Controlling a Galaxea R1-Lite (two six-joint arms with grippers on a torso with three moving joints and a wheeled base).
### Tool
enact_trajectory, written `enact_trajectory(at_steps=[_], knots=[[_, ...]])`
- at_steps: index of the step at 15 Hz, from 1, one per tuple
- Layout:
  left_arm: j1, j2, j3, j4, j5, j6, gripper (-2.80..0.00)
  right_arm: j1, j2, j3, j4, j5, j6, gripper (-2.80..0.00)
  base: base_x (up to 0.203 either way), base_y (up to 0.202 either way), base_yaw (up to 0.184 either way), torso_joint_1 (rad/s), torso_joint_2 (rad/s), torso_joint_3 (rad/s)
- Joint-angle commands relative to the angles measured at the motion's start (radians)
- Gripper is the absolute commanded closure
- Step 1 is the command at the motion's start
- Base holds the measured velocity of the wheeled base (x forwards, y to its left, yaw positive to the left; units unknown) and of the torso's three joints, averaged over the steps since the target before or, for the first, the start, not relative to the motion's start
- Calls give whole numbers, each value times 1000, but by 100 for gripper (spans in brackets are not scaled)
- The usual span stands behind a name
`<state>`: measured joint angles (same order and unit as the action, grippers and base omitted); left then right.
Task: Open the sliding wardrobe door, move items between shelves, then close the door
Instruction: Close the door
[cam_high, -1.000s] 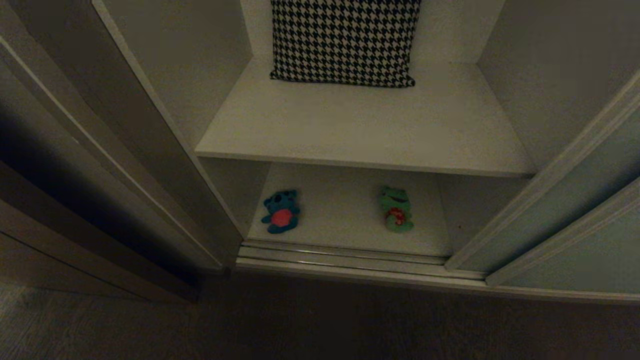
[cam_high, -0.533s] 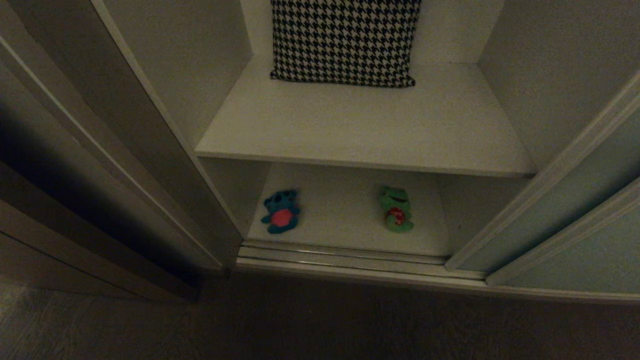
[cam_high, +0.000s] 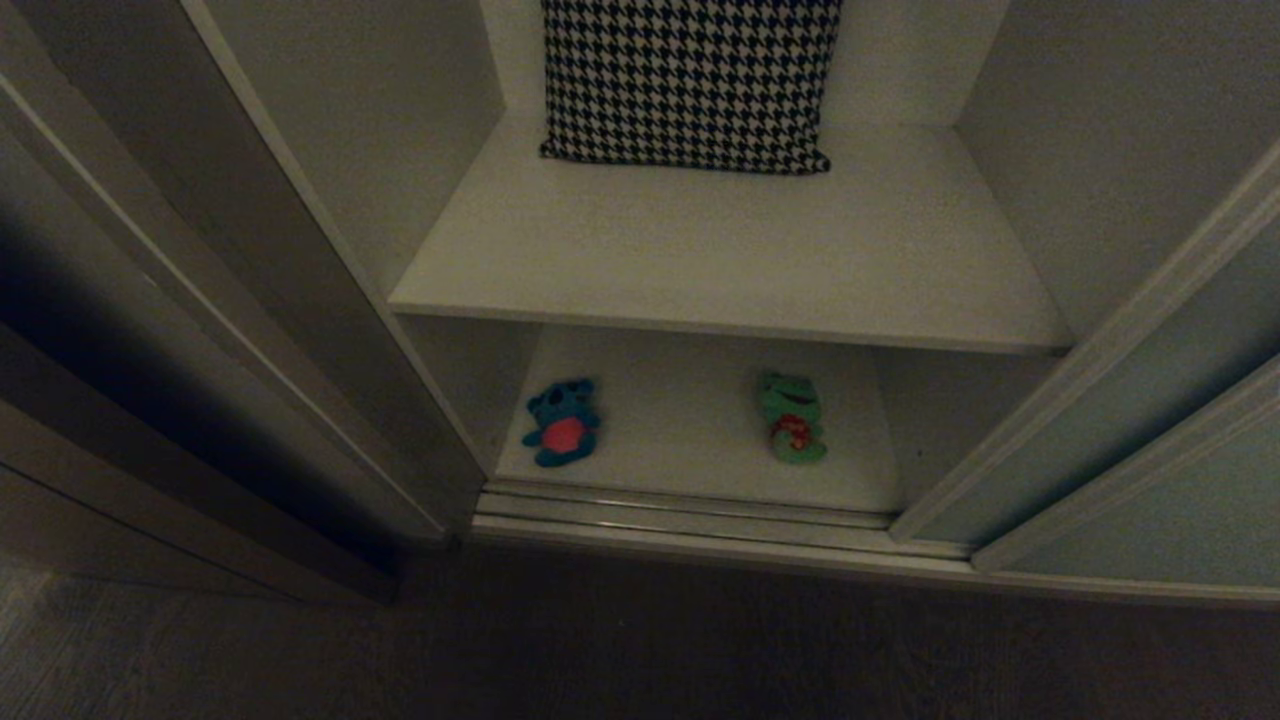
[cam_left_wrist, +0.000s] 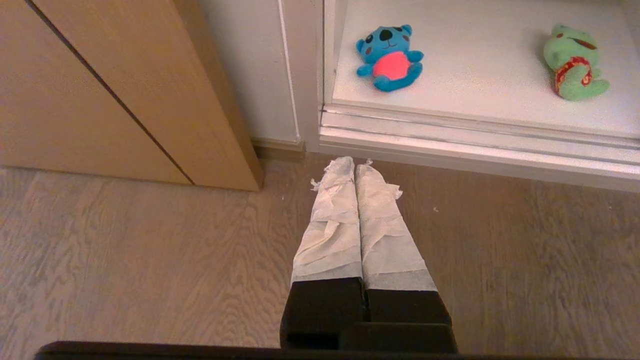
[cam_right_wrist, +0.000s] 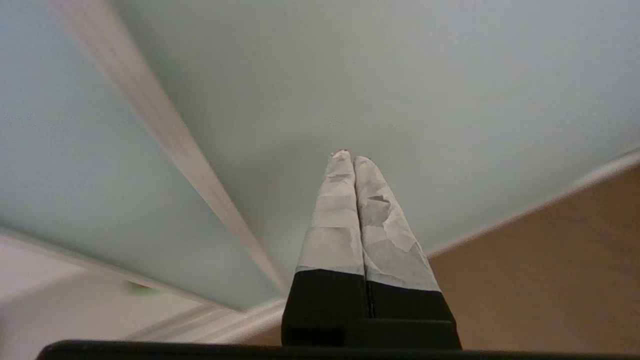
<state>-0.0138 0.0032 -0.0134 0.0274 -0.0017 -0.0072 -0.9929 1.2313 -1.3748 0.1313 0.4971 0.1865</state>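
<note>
Lettering we found none. Our right gripper (cam_right_wrist: 348, 156), tape-wrapped fingers pressed together, empty, pointed at the pale grey-green sliding wardrobe door (cam_right_wrist: 375, 75); left gripper (cam_left_wrist: 356, 164) likewise closed, empty, over the wooden floor (cam_left_wrist: 150, 260). Teal-blue plush bear (cam_high: 562, 423) and green plush frog (cam_high: 793, 417) lay apart on the bottom white shelf (cam_high: 680, 420).

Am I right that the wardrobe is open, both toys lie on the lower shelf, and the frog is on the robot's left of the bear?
Not quite. The head view shows the frog on the robot's right of the bear. The wardrobe is open, and both toys do lie on the lower shelf.
</note>
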Motion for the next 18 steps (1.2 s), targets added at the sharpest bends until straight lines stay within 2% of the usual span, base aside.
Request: enact_trajectory(at_steps=[1, 5, 11, 18], knots=[[0, 1, 1, 0, 0, 0, 0, 8, 55, -56, 1, 54, 65, 0, 0, 0, 0, 0, 0, 0], [0, 1, 0, 0, 0, 0, 0, 29, 86, -76, -2, 143, 87, 0, 0, 0, 0, 0, 0, 0], [0, 1, 1, 0, 0, 0, 0, 100, 111, -63, -46, 144, 86, 0, 0, 0, 0, 0, 0, 0], [0, 0, 0, 0, 0, 0, 0, 176, 22, -19, -48, 143, 87, 0, 0, 0, 0, 0, 0, 0]])
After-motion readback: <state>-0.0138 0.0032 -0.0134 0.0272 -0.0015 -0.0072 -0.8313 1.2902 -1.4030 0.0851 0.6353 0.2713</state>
